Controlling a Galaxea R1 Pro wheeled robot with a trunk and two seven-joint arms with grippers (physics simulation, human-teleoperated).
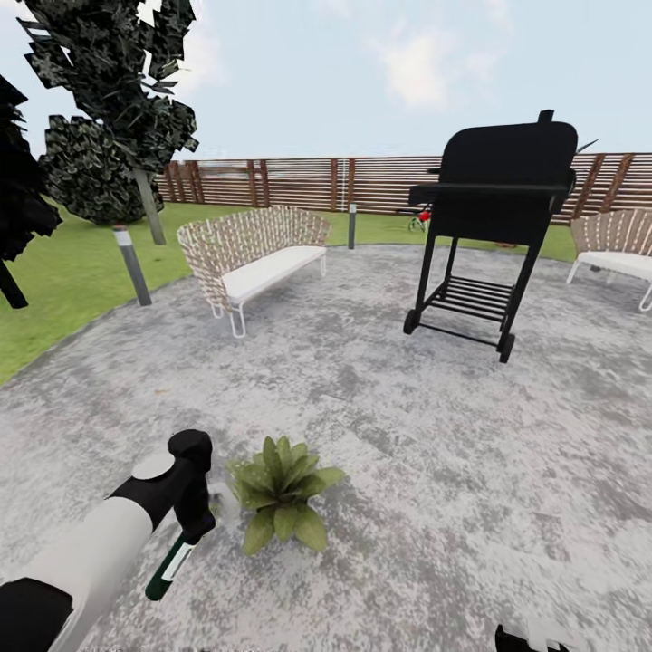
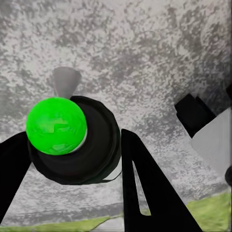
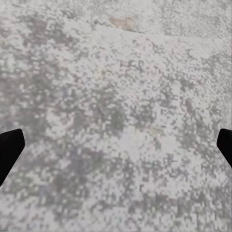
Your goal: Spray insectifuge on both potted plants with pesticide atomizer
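One potted plant (image 1: 281, 493), a low rosette of pointed green leaves, stands on the grey paved patio (image 1: 407, 426); its leaves hide the pot. Just left of it my left gripper (image 1: 193, 523) is shut on the pesticide atomizer (image 1: 172, 566), a slim dark cylinder hanging below the fingers. The left wrist view looks at the atomizer (image 2: 58, 125) end-on: a black body with a bright green tip between the two black fingers (image 2: 140, 183). A faint pale haze (image 1: 222, 498) lies between gripper and plant. My right gripper (image 3: 116, 145) is open over bare paving.
A black wheeled grill (image 1: 493, 226) stands at the back right of the patio. A wicker bench (image 1: 254, 258) sits at the back left, another (image 1: 620, 249) at the far right. Bollard lights (image 1: 131, 263), trees, lawn and a brown slatted fence (image 1: 299, 181) ring the patio.
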